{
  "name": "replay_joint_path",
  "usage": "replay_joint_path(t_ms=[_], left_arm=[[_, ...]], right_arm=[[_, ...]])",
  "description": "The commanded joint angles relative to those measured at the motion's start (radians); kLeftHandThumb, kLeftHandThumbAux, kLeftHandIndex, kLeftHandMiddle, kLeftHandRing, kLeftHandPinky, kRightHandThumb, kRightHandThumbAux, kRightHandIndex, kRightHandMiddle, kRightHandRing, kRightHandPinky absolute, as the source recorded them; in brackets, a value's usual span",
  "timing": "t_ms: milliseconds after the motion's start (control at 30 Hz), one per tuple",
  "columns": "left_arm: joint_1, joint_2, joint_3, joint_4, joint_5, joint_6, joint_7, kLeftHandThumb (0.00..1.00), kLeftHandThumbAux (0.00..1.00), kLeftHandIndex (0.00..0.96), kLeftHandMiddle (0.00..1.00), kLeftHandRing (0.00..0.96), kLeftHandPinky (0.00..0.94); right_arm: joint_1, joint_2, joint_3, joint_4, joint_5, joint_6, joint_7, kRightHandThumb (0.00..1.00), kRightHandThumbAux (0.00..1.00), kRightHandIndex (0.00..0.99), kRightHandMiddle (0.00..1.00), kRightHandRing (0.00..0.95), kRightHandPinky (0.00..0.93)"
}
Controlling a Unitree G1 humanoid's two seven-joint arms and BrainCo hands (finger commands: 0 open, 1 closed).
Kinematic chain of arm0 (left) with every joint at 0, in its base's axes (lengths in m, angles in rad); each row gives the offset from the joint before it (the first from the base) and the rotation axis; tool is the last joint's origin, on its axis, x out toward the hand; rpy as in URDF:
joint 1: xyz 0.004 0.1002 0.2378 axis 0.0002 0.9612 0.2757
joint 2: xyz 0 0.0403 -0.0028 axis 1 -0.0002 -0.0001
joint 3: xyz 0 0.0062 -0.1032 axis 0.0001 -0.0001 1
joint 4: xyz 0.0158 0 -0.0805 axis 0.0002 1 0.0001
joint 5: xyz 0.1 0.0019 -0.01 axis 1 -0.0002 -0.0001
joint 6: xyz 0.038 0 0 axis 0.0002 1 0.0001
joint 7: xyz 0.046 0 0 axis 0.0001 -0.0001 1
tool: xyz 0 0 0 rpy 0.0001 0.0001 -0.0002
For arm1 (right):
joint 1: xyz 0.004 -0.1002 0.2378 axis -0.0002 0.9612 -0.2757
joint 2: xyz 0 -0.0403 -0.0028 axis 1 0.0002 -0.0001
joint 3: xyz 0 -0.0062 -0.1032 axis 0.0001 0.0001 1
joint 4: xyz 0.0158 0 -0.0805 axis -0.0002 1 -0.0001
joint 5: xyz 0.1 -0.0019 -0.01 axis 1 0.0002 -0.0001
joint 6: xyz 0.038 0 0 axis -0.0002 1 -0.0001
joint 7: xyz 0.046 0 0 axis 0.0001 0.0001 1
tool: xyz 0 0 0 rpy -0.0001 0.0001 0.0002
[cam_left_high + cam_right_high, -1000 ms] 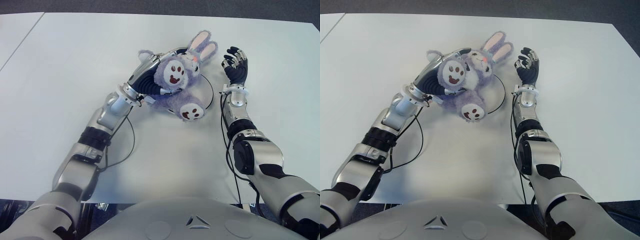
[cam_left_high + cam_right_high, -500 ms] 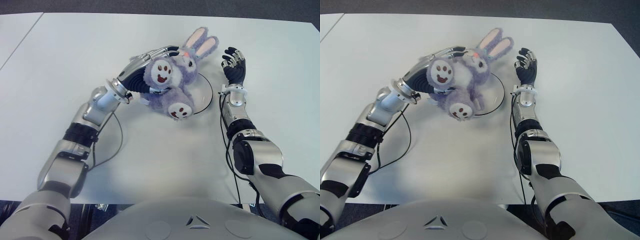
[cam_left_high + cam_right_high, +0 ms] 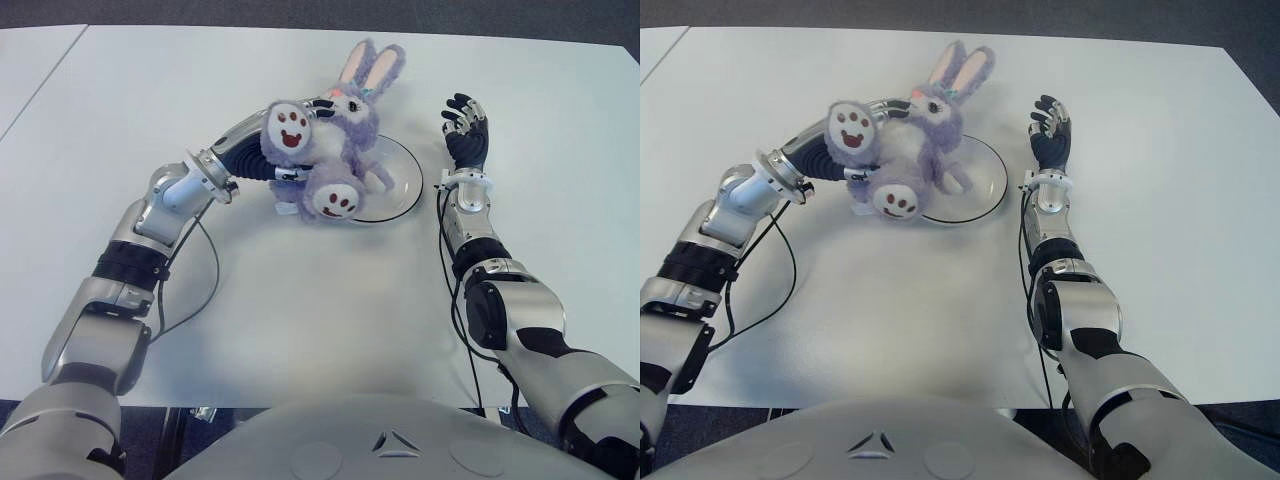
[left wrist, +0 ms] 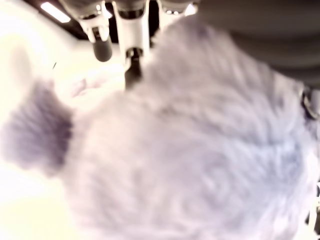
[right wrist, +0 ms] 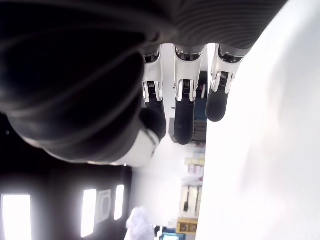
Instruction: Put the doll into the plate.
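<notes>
purple plush bunny (image 3: 335,140) is being let go by the left hand (image 3: 262,158), fingers opening but still against it — it sits at the left rim of the clear glass plate (image 3: 398,185), feet toward the camera. whether it touches the plate is hard to tell. the right hand (image 3: 467,135) shows just right of the plate, fingers loosely spread, holding nothing, above the white table (image 3: 330,310).

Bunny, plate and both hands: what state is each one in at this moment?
Bunny: being let go by the left hand, over the plate's left edge.
Plate: flat on the table, partly covered.
Left hand: opening around the bunny.
Right hand: open, right of the plate.
</notes>
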Motion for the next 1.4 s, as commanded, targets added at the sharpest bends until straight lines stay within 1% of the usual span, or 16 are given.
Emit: replay_joint_path(t_ms=[33,267,500,633,967,1400], left_arm=[[0.065,0.050,-0.036,0.076,0.007,0.041,-0.136,0.224,0.249,0.000,0.000,0.000,0.000],[0.079,0.072,-0.017,0.095,-0.034,0.022,-0.149,0.237,0.256,0.000,0.000,0.000,0.000],[0.084,0.079,-0.003,0.133,-0.067,-0.008,-0.152,0.230,0.276,0.000,0.000,0.000,0.000],[0.090,0.080,0.006,0.154,-0.074,-0.026,-0.143,0.253,0.275,0.000,0.000,0.000,0.000],[0.086,0.081,0.013,0.178,-0.069,-0.047,-0.129,0.312,0.287,0.000,0.000,0.000,0.000],[0.073,0.064,0.030,0.218,-0.071,-0.094,-0.115,0.382,0.314,0.000,0.000,0.000,0.000]], right_arm=[[0.311,0.170,0.047,0.192,-0.058,0.033,-0.021,0.856,0.881,0.215,0.232,0.266,0.148],[0.307,0.172,0.051,0.193,-0.056,0.051,-0.011,0.898,0.878,0.229,0.234,0.277,0.130],[0.308,0.175,0.055,0.194,-0.057,0.043,-0.011,0.943,0.869,0.227,0.234,0.278,0.115],[0.307,0.176,0.057,0.194,-0.058,0.039,-0.010,0.963,0.867,0.225,0.235,0.276,0.102],[0.309,0.175,0.071,0.193,-0.071,0.026,-0.025,0.972,0.869,0.224,0.233,0.275,0.093],[0.307,0.178,0.072,0.194,-0.076,0.026,-0.037,0.994,0.866,0.226,0.231,0.266,0.075]])
